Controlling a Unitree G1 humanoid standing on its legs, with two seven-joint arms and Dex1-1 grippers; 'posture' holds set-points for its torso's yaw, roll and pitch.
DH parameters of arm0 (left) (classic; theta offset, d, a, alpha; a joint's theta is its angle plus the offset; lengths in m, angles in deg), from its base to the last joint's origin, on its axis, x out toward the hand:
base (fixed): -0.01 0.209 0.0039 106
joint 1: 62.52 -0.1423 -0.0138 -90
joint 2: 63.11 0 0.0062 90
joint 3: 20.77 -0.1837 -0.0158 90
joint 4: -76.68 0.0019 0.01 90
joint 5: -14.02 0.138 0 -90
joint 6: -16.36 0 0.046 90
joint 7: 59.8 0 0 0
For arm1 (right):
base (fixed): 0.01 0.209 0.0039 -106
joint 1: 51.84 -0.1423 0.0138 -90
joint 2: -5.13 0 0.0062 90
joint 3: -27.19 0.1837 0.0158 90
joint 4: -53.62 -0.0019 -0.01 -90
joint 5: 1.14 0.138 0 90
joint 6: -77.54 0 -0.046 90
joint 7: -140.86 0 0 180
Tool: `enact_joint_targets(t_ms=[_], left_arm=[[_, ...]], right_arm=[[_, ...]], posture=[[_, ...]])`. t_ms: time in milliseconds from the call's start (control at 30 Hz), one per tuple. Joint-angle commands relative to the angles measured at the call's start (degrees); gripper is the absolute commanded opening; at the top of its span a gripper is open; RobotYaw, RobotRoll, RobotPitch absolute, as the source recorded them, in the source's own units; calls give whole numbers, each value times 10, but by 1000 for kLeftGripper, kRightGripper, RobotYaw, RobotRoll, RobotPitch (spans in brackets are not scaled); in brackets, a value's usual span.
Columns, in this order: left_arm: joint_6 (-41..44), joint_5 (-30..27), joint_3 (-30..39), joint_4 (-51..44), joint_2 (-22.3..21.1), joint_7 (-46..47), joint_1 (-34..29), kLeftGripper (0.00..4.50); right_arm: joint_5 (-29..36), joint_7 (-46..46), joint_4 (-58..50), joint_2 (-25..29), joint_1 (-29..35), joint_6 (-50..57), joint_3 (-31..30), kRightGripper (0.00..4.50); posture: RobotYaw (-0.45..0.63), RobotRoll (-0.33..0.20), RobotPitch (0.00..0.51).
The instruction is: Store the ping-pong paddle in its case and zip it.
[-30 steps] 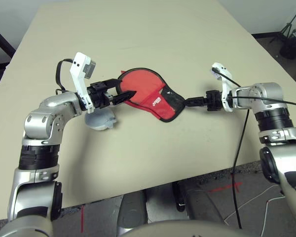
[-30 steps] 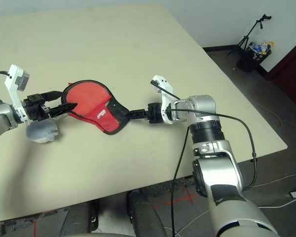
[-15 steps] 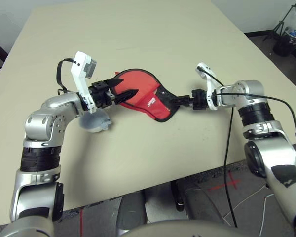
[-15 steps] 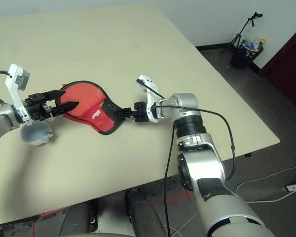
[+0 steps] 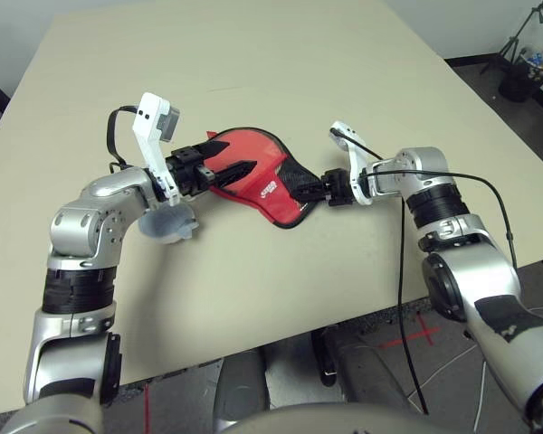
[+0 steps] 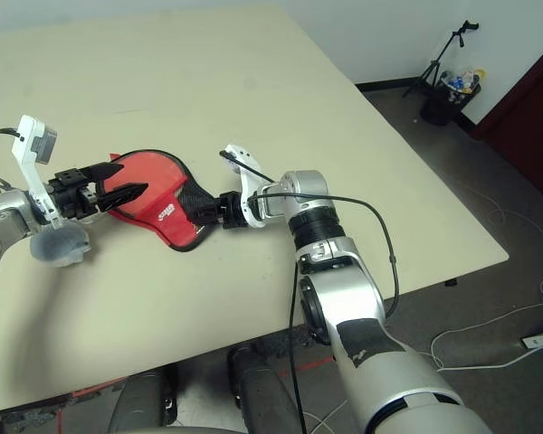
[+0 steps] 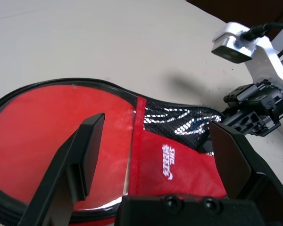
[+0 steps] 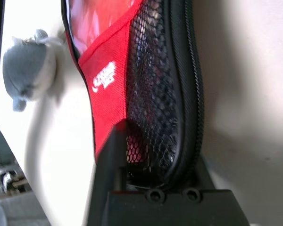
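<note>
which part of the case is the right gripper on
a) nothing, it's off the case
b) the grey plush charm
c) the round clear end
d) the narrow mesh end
d: the right gripper is closing on the narrow mesh end of the case, with the mesh and zipper edge sitting between its fingers in the right wrist view.

Paddle: handle hidden inside the case, only red showing through the clear side. Right gripper tips buried in the case's narrow mesh end, fingers partly open and closing. Charm half under the left forearm. White logo on the case unreadable.
</note>
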Motion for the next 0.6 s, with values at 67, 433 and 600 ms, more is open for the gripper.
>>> enact_joint_targets(t_ms=[67,433,600], left_arm=[[5,-3,-2,-17,8,9,-15,4500],[-2,5,-21,-8,29,12,-8,4500],[-5,9,-31,5,31,6,7,4500]], right_arm=[[13,85,-113,-28,48,110,70,27],[265,442,-371,-128,238,175,237,27],[507,706,-469,-163,347,175,269,27]], posture=[[92,0,183],[36,0,192],[12,0,196]])
